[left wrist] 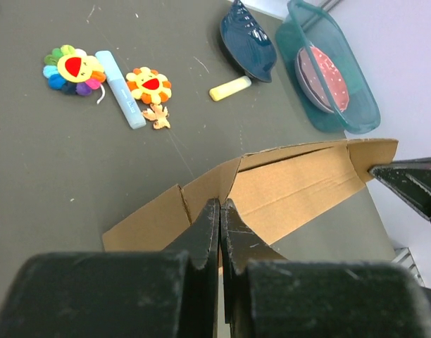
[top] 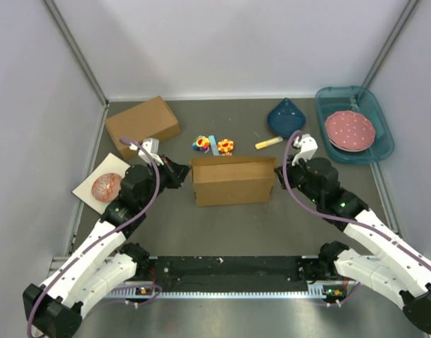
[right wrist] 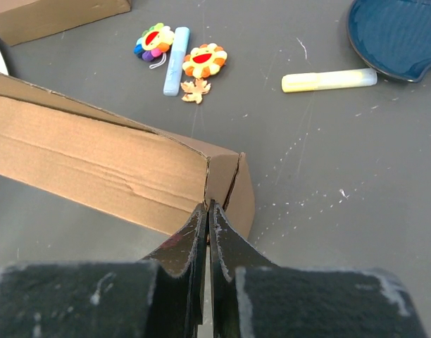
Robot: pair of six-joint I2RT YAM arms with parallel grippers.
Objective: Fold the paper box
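**anon1:** where's the paper box at?

**me:** middle of the surface, between my arms. My left gripper and right gripper are both closed tight, tips at its two ends. Can't tell if they're pinching cardboard.

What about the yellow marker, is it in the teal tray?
No, the yellow marker lies on the bare table beside the blue dish.
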